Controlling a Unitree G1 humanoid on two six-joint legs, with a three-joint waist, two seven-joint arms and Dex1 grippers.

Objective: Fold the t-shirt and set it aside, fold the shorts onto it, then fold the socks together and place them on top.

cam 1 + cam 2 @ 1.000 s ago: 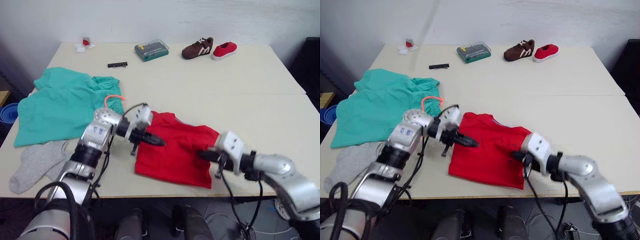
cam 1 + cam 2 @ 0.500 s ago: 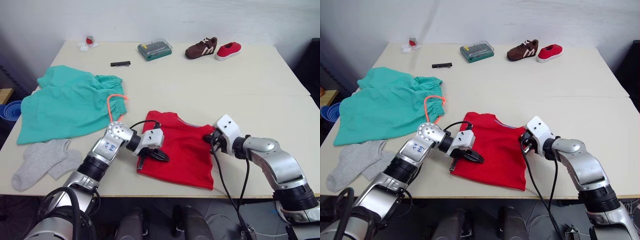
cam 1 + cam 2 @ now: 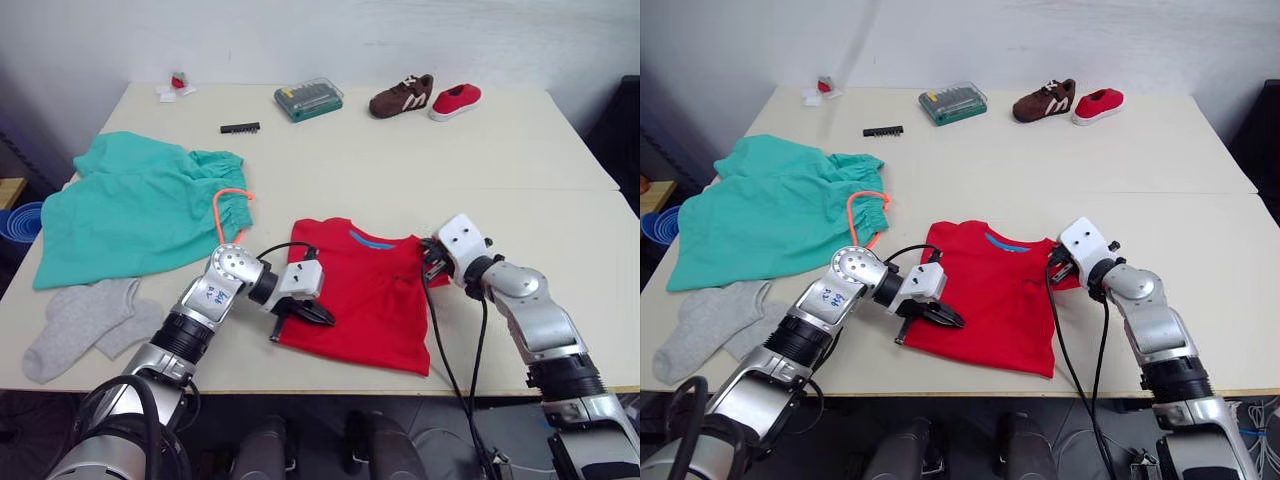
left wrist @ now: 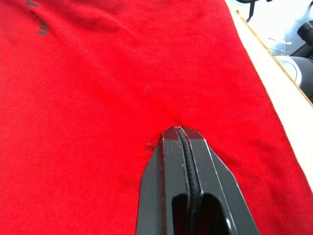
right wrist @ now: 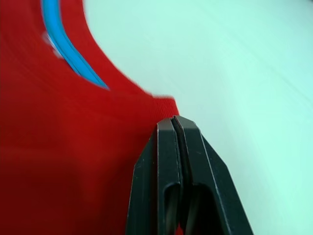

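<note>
The t-shirt (image 3: 365, 290) lies partly folded at the table's (image 3: 560, 210) near edge, with the shorts (image 3: 135, 205) and socks (image 3: 85, 322) on its left. Left hand (image 3: 952, 318) is closed, pressing on top of the cloth in from the shirt's left edge; right hand (image 3: 1052, 274) is closed on the shirt's right shoulder beside the blue-lined collar. The shirt looks light, limp and prone to bunching. Edges and corners are probably the best holds, pulled taut between both hands so the fold lands flat.
</note>
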